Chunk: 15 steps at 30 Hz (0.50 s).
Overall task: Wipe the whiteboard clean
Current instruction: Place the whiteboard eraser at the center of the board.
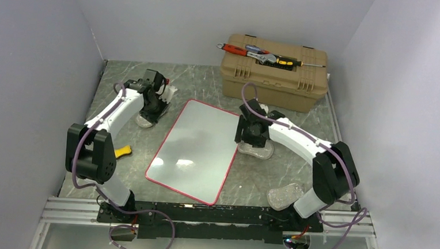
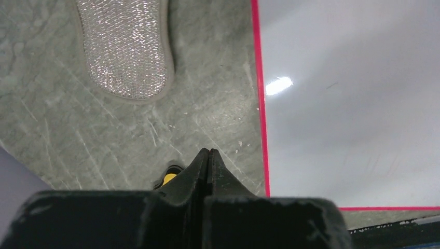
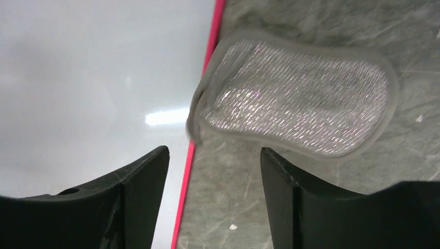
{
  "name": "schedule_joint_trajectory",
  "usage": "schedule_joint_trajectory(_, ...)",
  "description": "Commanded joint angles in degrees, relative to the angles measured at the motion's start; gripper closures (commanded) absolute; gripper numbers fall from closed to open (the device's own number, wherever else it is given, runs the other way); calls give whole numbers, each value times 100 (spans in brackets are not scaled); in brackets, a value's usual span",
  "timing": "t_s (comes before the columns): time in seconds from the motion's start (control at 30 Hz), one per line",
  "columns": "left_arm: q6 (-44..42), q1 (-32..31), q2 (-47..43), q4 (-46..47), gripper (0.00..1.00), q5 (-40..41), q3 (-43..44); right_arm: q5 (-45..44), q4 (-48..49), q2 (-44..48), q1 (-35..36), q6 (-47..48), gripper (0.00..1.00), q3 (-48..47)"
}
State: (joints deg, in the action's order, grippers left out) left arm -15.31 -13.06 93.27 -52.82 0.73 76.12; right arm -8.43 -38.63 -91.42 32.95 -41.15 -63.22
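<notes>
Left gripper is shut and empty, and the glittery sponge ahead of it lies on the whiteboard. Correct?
Not quite. The left gripper is shut and empty, but the glittery sponge ahead of it lies on the grey table, beside and apart from the whiteboard. The left wrist view shows this.

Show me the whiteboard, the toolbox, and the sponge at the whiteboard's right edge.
whiteboard [image 1: 193, 154]: top view, middle of its white surface.
toolbox [image 1: 283, 91]: top view, its tan front wall.
sponge [image 3: 301, 104]: right wrist view, middle of its glittery face.
</notes>
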Motion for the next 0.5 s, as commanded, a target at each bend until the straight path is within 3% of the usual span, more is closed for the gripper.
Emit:
schedule_joint_trajectory(0.0,321,49,-268,443,98,135,-272,-237,-78,609,526,-403,28,204)
schedule_joint_trajectory(0.13,271,49,-207,635,96,-183,-509,-240,100,765,1052,-955,24,577)
schedule_joint_trajectory(0.2,303,49,-57,638,71,-252,-583,-223,216,801,1255,-1197,23,754)
schedule_joint_trajectory(0.23,316,56,-13,679,64,-287,-651,-228,249,796,1326,-1302,22,823)
schedule_joint_trajectory(0.37,428,67,83,890,43,-608,-887,-261,528,755,1474,-1618,13,1248)
schedule_joint_trajectory(0.47,496,75,301,902,40,-890,-853,-312,664,592,1525,-1807,7,1449)
